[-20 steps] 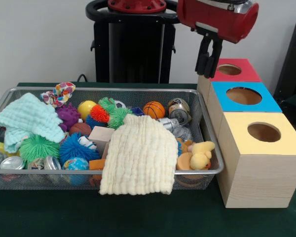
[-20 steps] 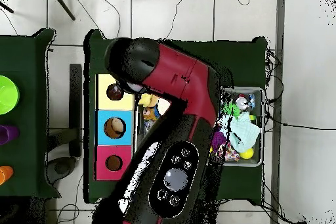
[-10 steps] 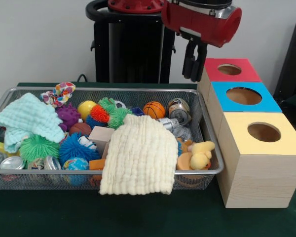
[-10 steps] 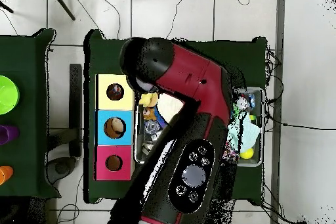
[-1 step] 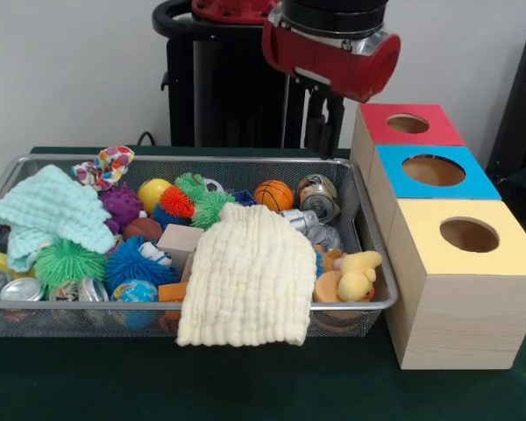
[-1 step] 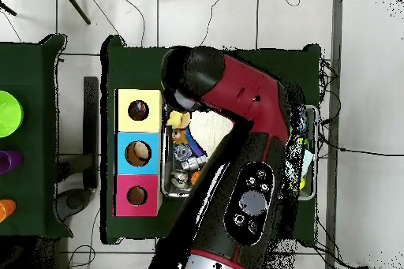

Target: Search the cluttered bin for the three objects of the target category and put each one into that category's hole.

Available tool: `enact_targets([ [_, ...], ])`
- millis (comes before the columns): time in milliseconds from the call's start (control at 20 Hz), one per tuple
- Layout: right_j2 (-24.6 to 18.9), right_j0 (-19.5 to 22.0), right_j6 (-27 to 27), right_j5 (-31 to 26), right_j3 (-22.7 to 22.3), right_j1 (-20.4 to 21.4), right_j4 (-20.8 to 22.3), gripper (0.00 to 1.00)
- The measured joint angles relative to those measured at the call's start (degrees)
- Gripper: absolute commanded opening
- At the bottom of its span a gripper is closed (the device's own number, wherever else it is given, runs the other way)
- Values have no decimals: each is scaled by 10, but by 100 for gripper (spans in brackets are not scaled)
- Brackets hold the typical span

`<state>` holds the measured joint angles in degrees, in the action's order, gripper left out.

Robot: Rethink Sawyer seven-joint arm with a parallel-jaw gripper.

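The wire bin (image 5: 193, 160) holds a jumble of toys: a small basketball (image 5: 273, 195), a yellow ball (image 5: 153, 191), spiky balls in green (image 5: 66, 260), blue (image 5: 133, 260) and purple (image 5: 121, 206), tin cans (image 5: 318, 195), a plush duck (image 5: 358, 274) and a wooden block (image 5: 180, 239). A cream cloth (image 5: 250, 272) hangs over the bin's front rim. My gripper (image 5: 326, 145) hangs empty above the bin's near right corner, dark against the pale wall. In the overhead view my arm (image 6: 237, 124) covers most of the bin and hides the gripper.
Right of the bin stand three wooden boxes with round holes: red top (image 5: 438, 132), blue top (image 5: 473, 186), yellow top (image 5: 508, 254). A mint cloth (image 5: 48, 210) and a patterned scrunchie (image 5: 105, 167) lie at the bin's left. A green bowl (image 6: 6, 113) sits on a side table.
My gripper has travelled from near the yellow box leftward to above the bin's near right corner. The objects in the bin have not moved.
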<state>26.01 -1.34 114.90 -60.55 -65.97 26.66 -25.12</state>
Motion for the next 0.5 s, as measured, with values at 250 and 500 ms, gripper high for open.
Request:
enact_targets([
  [250,-19,19,0,0,0,0,15,0],
  [500,-40,39,0,0,0,1,28,0],
])
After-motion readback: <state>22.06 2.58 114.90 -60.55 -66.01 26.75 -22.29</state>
